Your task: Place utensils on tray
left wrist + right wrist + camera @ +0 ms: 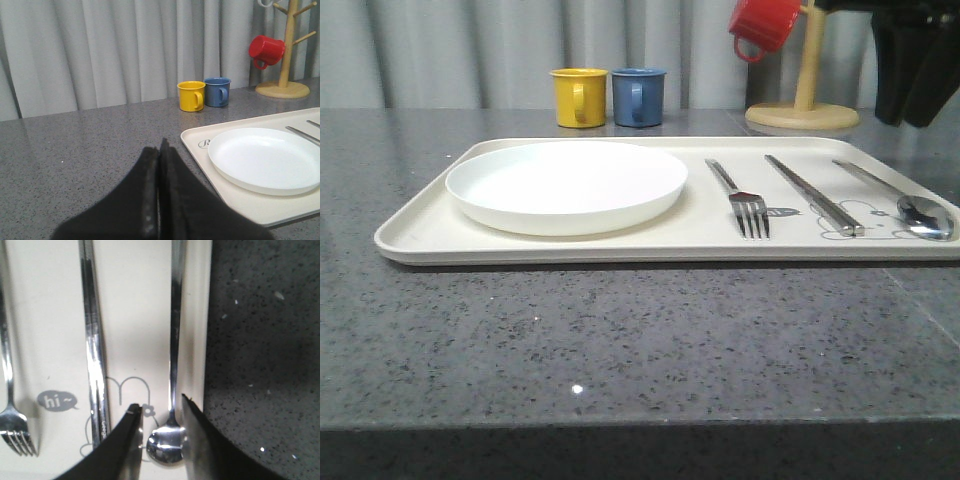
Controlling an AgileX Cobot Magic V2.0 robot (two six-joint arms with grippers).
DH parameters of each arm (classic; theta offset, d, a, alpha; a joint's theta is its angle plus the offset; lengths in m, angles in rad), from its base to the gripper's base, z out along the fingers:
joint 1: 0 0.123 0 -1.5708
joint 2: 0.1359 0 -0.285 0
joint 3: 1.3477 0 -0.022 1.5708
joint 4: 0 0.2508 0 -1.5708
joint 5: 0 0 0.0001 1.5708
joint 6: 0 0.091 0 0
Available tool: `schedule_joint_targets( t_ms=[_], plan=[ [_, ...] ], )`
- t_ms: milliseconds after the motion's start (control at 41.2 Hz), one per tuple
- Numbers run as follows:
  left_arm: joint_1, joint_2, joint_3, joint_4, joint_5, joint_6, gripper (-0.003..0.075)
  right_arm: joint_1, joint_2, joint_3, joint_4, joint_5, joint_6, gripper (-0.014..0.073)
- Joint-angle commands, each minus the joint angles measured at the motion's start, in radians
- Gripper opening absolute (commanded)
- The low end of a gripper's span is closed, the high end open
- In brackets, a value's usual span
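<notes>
fork (750, 208), chopsticks (814, 195), spoon (924, 216) on tray (420, 235)

A dark grey speckled stone surface (620, 330) is seen across the foreground, its front edge dropping to a darker band. Small bright glints of light are reflected in its polish. Behind it, the back of the scene is closed off by a pale grey curtain (100, 50) hung in soft vertical folds. The lighting is even and diffuse, and only faint shadows are cast on the surface. The floor cannot be seen.
</notes>
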Motion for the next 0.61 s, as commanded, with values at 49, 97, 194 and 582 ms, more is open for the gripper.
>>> schedule_joint_targets(
  t_ms=[49,97,194,582],
  plan=[
    [0.000,0.013,-0.027,-0.011,-0.086,-0.011,-0.0019,-0.002,-0.129,-0.033,0.002,0.016,-0.070,0.0230],
    [0.000,0.013,-0.027,-0.011,-0.086,-0.011,-0.0019,-0.002,-0.154,-0.033,0.002,0.021,-0.090,0.0230],
    [0.000,0.013,-0.027,-0.011,-0.086,-0.011,-0.0019,-0.002,-0.197,-0.033,0.002,0.032,-0.118,0.0188],
    [0.000,0.013,-0.027,-0.011,-0.086,-0.011,-0.0019,-0.002,-0.353,-0.015,0.003,0.048,-0.162,-0.0110]
  ],
)
